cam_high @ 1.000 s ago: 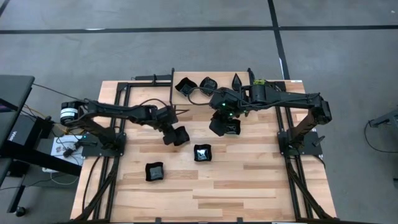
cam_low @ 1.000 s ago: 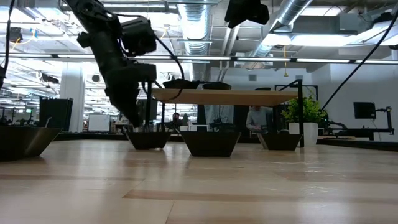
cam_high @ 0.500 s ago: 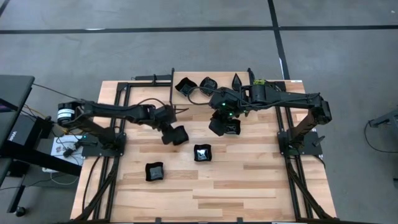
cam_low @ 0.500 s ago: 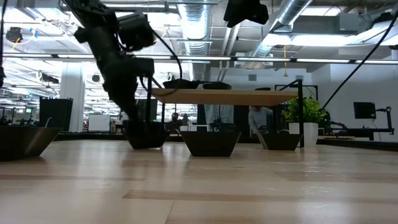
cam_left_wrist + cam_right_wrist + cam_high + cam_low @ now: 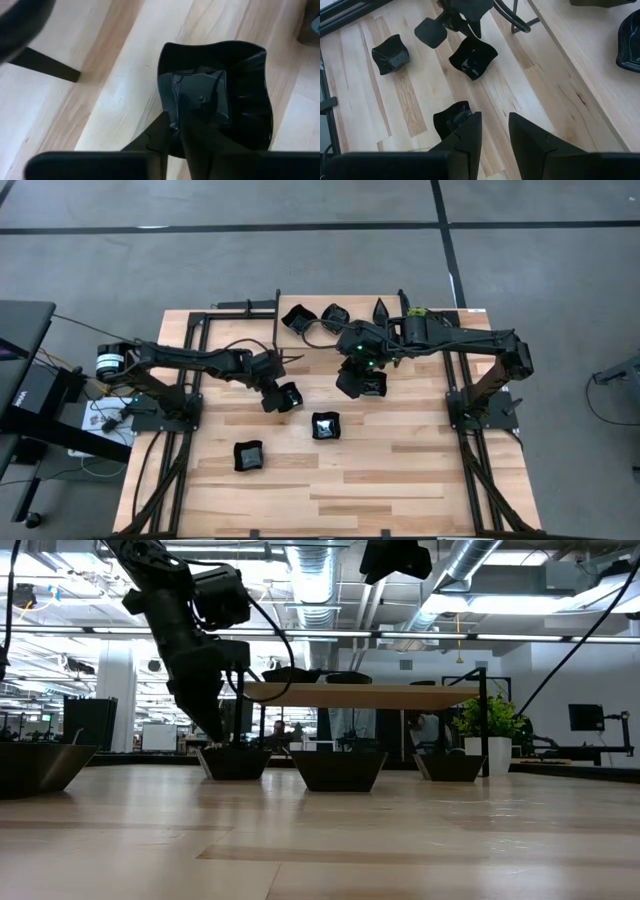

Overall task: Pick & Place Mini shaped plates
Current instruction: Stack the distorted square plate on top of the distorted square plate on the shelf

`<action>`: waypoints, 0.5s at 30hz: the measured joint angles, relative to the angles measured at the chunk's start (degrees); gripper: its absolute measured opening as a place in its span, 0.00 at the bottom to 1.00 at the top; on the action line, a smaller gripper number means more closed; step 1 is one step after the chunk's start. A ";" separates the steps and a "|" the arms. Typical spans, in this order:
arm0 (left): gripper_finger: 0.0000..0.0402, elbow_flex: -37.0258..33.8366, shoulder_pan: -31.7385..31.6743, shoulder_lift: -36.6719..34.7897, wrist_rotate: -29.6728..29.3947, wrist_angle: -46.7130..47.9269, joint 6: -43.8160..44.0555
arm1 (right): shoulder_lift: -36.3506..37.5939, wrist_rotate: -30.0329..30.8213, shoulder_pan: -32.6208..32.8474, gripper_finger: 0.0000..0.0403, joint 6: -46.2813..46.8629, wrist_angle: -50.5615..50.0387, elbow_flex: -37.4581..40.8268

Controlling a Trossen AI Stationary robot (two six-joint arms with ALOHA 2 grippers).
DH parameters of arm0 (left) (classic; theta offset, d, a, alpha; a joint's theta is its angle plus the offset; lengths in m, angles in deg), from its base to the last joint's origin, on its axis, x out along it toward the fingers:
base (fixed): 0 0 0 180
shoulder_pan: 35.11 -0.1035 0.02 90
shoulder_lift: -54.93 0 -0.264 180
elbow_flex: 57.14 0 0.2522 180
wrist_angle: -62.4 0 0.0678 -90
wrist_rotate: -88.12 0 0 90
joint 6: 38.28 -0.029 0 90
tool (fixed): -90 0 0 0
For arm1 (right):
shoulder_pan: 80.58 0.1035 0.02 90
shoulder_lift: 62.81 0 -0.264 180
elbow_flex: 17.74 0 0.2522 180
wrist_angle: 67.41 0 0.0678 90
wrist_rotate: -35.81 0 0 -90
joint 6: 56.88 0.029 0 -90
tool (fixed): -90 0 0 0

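Mini shaped plates, small glossy black dishes, lie scattered over the wooden tabletop (image 5: 400, 480) I am working at. From the high view, looking straight down, I see two square dishes near the front middle, one (image 5: 248, 456) to the left and one (image 5: 324, 425) to the right, and a few more along the far edge. The left claw (image 5: 276, 396) sits at the rim of another square plate (image 5: 289, 396) left of centre, and the right claw (image 5: 362, 376) hovers over a plate (image 5: 364, 385) near the middle; I cannot tell whether it touches it. From the low view, level with the wood, the left arm reaches down to a dish (image 5: 234, 762) that rests flat on the surface, with two more dishes in a row beside it. From the left wrist view, one dark finger (image 5: 200, 140) lies inside the square plate (image 5: 235, 85), its partner outside the near wall; the grip looks only just loosened, and I cannot tell whether it is free of the rim. From the right wrist view, the right claw's fingers (image 5: 470, 135) stand apart with nothing between them, above a plate (image 5: 451, 119). My judgement: this step is setting the plate down. To do it well I would spread the left fingers fully, then lift straight up so the inner finger does not drag or tip the dish.
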 joint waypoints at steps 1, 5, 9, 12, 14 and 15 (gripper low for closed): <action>0.14 0.00 0.02 0.00 0.00 -0.02 0.00 | 0.00 0.00 0.00 0.23 0.00 0.00 0.00; 0.23 0.00 0.00 0.00 -0.45 0.02 0.00 | 0.00 0.00 0.00 0.23 -0.82 0.00 0.00; 0.28 0.00 0.00 0.00 -1.48 -0.03 0.02 | 0.00 0.02 -0.02 0.23 -1.11 0.00 0.00; 0.31 0.00 -0.42 0.00 -1.70 -0.19 0.00 | 0.00 0.02 -0.28 0.23 -1.36 0.02 0.01; 0.32 0.00 -0.87 0.00 -1.73 -0.23 0.02 | 0.00 0.02 -0.35 0.23 -1.36 0.02 0.00; 0.33 0.00 -1.04 0.00 -1.73 -0.26 0.02 | 0.00 0.07 -0.35 0.23 -1.40 0.02 0.00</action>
